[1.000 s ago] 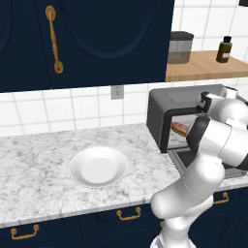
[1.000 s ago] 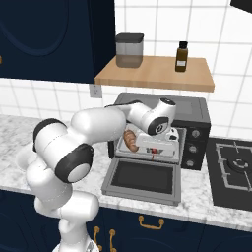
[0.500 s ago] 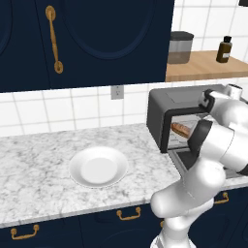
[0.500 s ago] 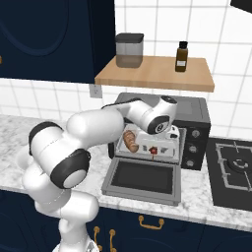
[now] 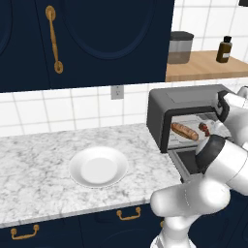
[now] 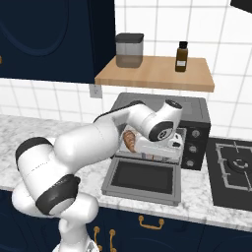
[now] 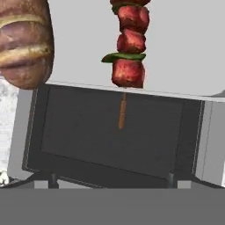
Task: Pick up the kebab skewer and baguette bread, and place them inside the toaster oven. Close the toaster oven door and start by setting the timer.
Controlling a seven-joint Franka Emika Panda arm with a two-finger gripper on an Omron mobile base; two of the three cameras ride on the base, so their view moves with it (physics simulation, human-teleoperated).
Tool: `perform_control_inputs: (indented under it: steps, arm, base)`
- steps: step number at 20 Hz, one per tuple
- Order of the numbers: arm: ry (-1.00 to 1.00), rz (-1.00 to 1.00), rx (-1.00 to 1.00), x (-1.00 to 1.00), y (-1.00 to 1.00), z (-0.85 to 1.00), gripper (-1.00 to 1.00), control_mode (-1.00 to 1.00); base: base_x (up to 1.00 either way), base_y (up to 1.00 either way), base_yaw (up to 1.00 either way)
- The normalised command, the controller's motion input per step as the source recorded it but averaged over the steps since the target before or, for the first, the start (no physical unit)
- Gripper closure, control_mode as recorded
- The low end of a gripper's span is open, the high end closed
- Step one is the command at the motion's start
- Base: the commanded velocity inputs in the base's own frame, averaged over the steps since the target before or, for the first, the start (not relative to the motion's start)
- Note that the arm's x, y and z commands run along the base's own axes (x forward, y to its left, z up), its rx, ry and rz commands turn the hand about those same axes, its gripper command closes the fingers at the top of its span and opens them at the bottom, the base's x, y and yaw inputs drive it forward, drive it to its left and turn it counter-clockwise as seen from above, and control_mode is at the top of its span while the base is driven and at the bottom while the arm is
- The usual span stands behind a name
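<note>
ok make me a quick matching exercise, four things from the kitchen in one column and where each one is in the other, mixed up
Things:
1. baguette
2. white plate
3. brown bottle
4. oven door

Places:
A. on the wooden shelf
B. on the tray inside the oven, beside the skewer
C. folded down over the counter edge
D. on the marble counter, left of the oven

Pairs: 1-B, 2-D, 3-A, 4-C

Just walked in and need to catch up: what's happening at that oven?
The white arm has its gripper at the mouth of the toaster oven, jaws open and holding nothing. The baguette bread and kebab skewer lie inside on the tray. The toaster oven door is folded down, not yet closed. A white plate sits on the counter.
</note>
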Motion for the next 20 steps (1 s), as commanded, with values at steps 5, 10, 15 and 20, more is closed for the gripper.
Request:
perform_control_inputs:
  steps: [5, 10, 15, 20]
  arm:
    - [0.10, -0.22, -0.02, -0.68, 0.01, -0.50, -1.00, -1.00]
    - [0.05, -0.20, -0.17, 0.29, 0.07, -0.80, -1.00, -1.00]
    - [0.04, -0.14, -0.11, 0.81, -0.17, -0.18, -1.00, -1.00]
    - [0.02, -0.16, -0.01, 0.57, -0.22, -0.20, -1.00, -1.00]
  base:
    - [0.00, 0.00, 0.00]
    - [0.00, 0.00, 0.00]
    - [0.00, 0.00, 0.00]
    - [0.00, 0.00, 0.00]
